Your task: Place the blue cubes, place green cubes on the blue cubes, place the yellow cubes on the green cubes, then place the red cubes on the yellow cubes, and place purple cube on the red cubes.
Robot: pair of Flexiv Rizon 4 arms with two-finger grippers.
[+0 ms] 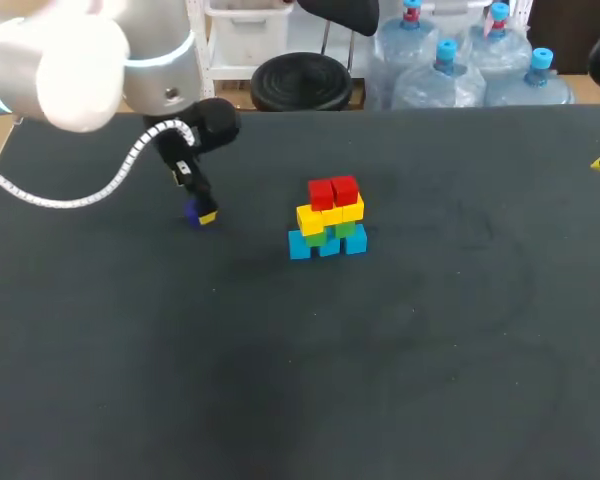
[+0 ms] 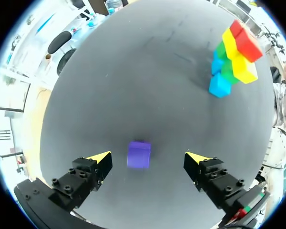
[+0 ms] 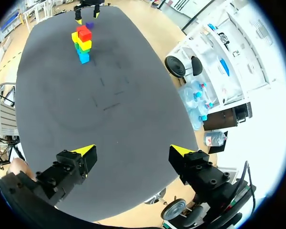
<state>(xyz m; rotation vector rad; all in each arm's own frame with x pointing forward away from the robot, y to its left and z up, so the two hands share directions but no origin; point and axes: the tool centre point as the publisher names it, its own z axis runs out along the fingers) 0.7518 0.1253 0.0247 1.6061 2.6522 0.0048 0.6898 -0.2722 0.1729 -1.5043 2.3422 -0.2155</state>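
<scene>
**Purple cube between parted left fingers**

In from 10 o'clock with the left arm, wrist angled down at the dark grey table (image 1: pixel 380 380). Left gripper (image 2: pixel 148 160) released, straddling the small purple cube (image 2: pixel 138 154), clear of both sides. At the cube's 3 o'clock, well apart: stack of blue, green, yellow and red cubes (image 1: pixel 328 220). Right gripper (image 3: pixel 131 150) spread wide, holding nothing, out at the table's 3 o'clock edge.

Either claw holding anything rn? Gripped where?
Nothing held. Left claw open, purple cube loose between its tips, untouched; right claw open, empty.
</scene>
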